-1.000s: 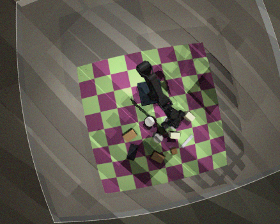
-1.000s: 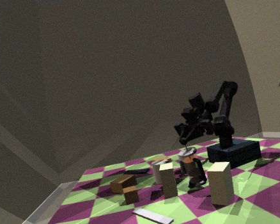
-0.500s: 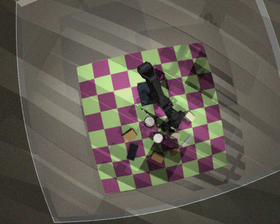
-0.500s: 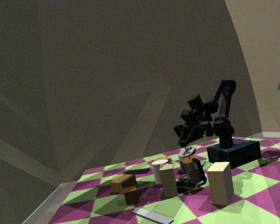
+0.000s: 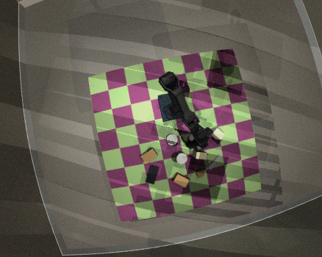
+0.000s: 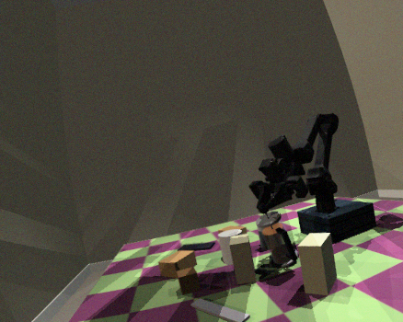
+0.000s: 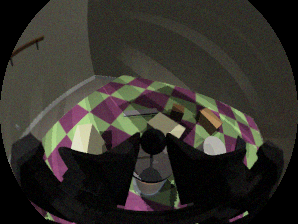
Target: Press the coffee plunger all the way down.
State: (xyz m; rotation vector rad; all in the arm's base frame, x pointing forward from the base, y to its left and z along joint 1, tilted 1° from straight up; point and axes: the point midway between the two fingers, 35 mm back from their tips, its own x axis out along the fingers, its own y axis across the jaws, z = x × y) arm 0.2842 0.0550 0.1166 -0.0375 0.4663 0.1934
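Observation:
The coffee press (image 6: pixel 278 250) (image 7: pixel 151 170) stands upright on the checkered mat, a glass body with an orange-brown band inside and a black handle at its side. Its round lid (image 6: pixel 269 221) sits on top. The black plunger knob (image 7: pixel 152 142) is between my fingertips in the wrist view, with the thin rod below it. My gripper (image 6: pixel 266 210) (image 7: pixel 153 136) is shut on the knob, close above the lid; only a short length of rod shows between them. In the top view the arm hides most of the press.
A white cylinder (image 5: pixel 181 158) (image 7: pixel 214 145) and a grey-topped cylinder (image 5: pixel 172 139) stand close to the press. Two cream blocks (image 5: pixel 217 134) (image 6: pixel 242 260) stand upright nearby. Orange blocks (image 5: pixel 149 155) (image 5: pixel 181 180), a small brown block (image 6: pixel 189 281), a black slab (image 5: pixel 152 174) and a grey bar (image 6: pixel 220 310) lie farther out.

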